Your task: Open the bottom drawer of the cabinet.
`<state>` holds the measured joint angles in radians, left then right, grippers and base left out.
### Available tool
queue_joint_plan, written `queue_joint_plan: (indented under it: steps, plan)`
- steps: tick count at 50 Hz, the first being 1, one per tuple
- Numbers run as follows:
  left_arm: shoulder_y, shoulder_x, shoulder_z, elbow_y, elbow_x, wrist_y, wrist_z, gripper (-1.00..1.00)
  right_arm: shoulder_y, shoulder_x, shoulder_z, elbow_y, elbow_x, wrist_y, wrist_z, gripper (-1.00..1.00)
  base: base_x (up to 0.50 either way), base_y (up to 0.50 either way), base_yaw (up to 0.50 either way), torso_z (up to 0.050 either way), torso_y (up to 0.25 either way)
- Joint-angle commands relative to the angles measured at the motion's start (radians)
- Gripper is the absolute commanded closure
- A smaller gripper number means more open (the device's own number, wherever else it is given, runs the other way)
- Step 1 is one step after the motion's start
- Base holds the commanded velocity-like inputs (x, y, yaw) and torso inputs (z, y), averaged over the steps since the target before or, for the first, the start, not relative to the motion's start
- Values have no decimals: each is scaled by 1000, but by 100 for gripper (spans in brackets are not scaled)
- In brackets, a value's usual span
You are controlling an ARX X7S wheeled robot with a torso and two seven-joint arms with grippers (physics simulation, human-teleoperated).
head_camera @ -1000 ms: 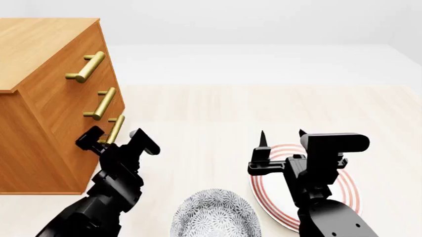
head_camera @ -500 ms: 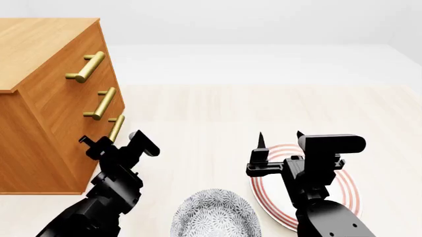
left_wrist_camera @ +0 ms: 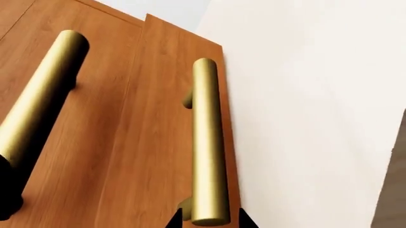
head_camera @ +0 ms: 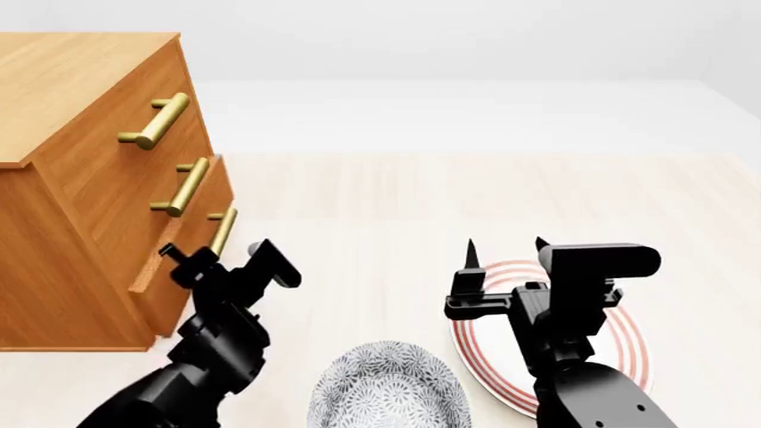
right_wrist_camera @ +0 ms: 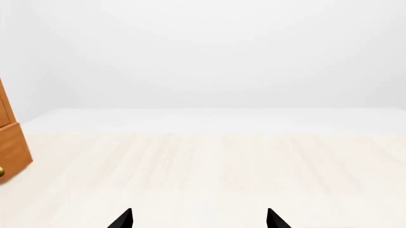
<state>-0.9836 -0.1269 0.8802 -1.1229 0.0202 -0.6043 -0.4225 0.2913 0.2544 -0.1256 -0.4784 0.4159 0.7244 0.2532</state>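
The orange-brown cabinet [head_camera: 84, 98] stands at the left with three brass-handled drawers. Its bottom drawer [head_camera: 214, 198] sticks out a little from the cabinet's face. My left gripper [head_camera: 224, 260] is at the near end of that drawer's brass bar handle [head_camera: 223, 230]. The left wrist view shows the handle [left_wrist_camera: 206, 142] running away across the drawer front [left_wrist_camera: 165, 118], and my left gripper [left_wrist_camera: 210, 219] is shut on its end, one black tip on each side. My right gripper [head_camera: 508, 245] hangs open and empty above the floor, well right of the cabinet.
A white plate with red rings [head_camera: 625, 348] lies under the right arm. A grey patterned bowl [head_camera: 387, 388] sits between the arms at the near edge. The middle drawer's handle [left_wrist_camera: 38, 109] runs beside the held one. A cabinet corner [right_wrist_camera: 9, 147] shows in the right wrist view.
The left gripper has moved right with the handle, and the bottom drawer has slid out of the cabinet. The right arm has barely moved.
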Motion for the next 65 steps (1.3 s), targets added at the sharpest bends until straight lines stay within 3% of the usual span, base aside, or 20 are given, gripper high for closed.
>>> queue_joint_plan:
  steps: [1, 23, 54, 55, 65]
  plan:
    - [18, -5, 61, 187, 17, -75, 6, 100, -1, 3, -1, 4, 5, -6, 3, -100, 0, 0, -4, 0, 0]
    - [90, -54, 95, 501, 32, -280, 15, 100, -2, 7, -6, 20, 11, -20, 8, -100, 0, 0, 0, 0, 2]
    - [79, -12, 130, 516, 37, -298, 25, 100, -10, 17, -7, 25, 24, -36, 13, -100, 0, 0, 0, 2, 6]
    - [80, -14, 130, 523, 37, -301, 23, -100, -10, 17, -7, 26, 24, -36, 14, -100, 0, 0, 0, 0, 12]
    - [79, -19, 137, 542, 40, -322, 26, -100, -9, 18, -11, 34, 25, -42, 16, -100, 0, 0, 0, 0, 0]
